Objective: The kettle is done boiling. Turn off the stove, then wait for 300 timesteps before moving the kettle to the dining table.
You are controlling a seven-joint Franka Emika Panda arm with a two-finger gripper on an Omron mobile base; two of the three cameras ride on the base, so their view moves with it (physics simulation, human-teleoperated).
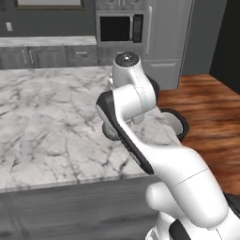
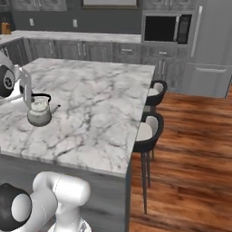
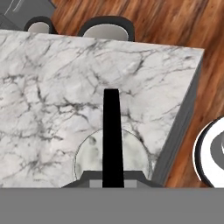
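Where the arm crosses the left base view, I see just a sliver of the kettle [image 1: 111, 132] behind it. Kettle [image 2: 39, 111]: held upright above the dining table [image 2: 95, 99], left of the right base view. Contents hidden. Gripper: closed on the kettle's handle. Stools [image 2: 147, 131]: right table edge.

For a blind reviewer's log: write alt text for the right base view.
A small silver kettle with a black handle is held by the gripper above the white marble dining table, near its left side. Two dark stools sit along the table's right edge on a wood floor, with grey cabinets and a microwave behind.
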